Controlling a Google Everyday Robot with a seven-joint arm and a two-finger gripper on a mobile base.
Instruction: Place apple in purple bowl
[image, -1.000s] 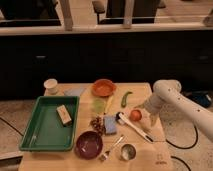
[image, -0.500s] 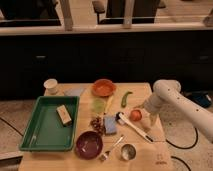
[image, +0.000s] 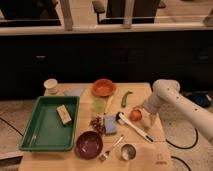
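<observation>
The apple (image: 135, 114), small and red-orange, lies on the wooden table (image: 160, 157) right of centre. My gripper (image: 143, 112) is at the end of the white arm (image: 167, 92), which reaches in from the right. It is low over the table, right beside the apple on its right side. The purple bowl (image: 89, 144) stands near the front edge, well to the left of the apple, and looks empty.
A white-handled utensil (image: 135, 128) lies just in front of the apple. A blue sponge (image: 110, 125), grapes (image: 95, 122), a fork (image: 111, 148) and a steel cup (image: 128, 151) are near the bowl. A green pepper (image: 125, 98), orange bowl (image: 103, 87), green tray (image: 35, 135) and white cup (image: 50, 85) lie behind and left.
</observation>
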